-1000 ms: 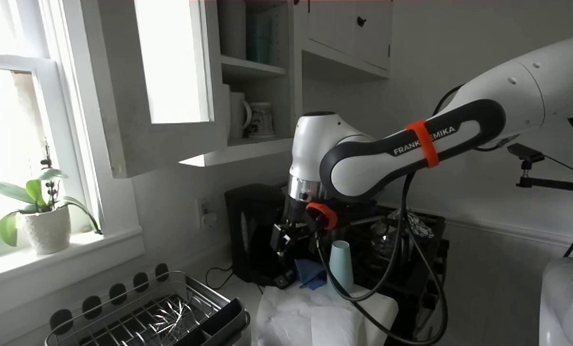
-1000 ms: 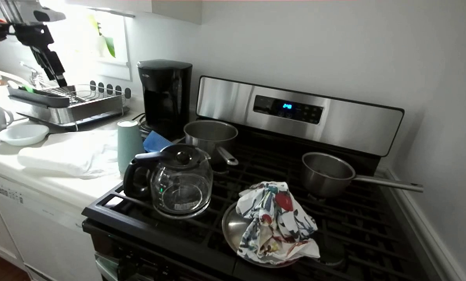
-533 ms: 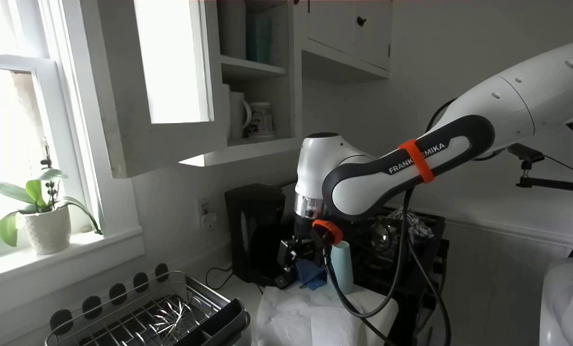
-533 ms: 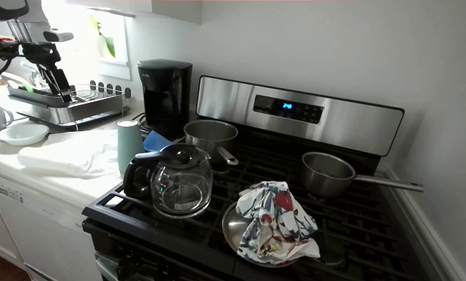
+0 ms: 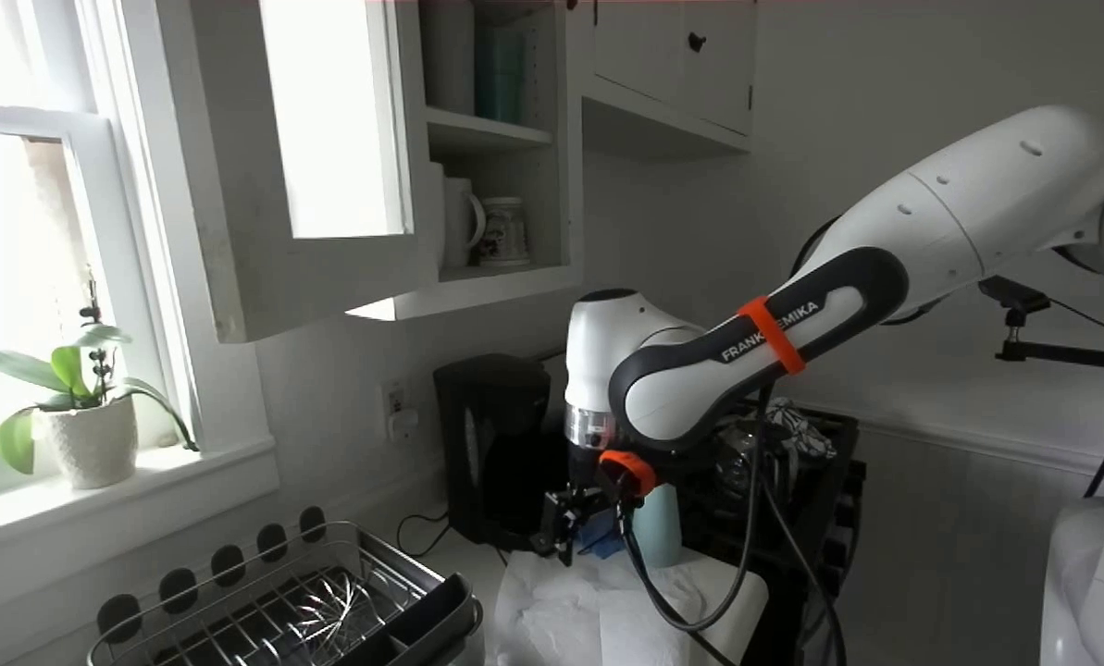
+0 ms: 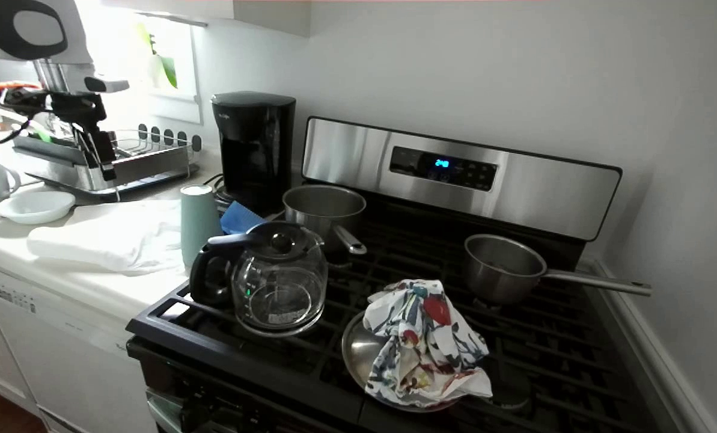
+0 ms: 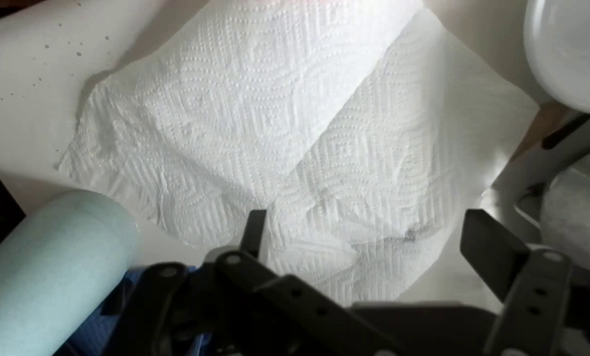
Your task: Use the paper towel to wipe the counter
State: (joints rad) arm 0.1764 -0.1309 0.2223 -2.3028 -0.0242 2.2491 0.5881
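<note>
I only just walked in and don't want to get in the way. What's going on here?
A robot arm is working at the white counter; the job is to wipe it with a paper towel. The towel lies crumpled on the counter, beside a light-blue cup. The gripper is open, its fingers spread at one end of the towel, gripping nothing. Picking it up is probably next; whether they touch it, I can't tell.
</note>
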